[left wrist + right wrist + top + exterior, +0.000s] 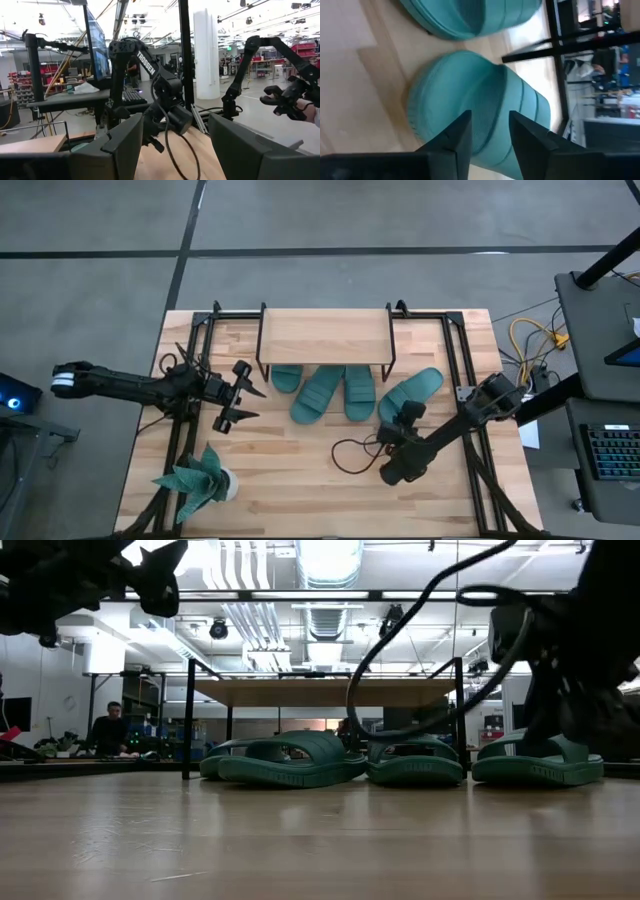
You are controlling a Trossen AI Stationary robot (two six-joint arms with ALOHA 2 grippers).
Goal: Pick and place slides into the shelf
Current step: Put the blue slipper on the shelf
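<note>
A teal leafy plant (193, 477) in a white pot (228, 485) stands on the wooden counter (290, 480), near its front left corner. Black metal frames (187, 350) run along both sides of the counter. A black cable (352, 457) on the right arm hangs in a loop above the wood toward the front right. Beyond the counter's right edge, yellow cables (530, 338) lie coiled on the grey floor (100, 280), and a keyboard (612, 452) sits on a dark desk (592, 320). In the low view, a person (106, 730) sits far back in the room on the left, under bright ceiling lights (325, 558) and exposed ducts.
</note>
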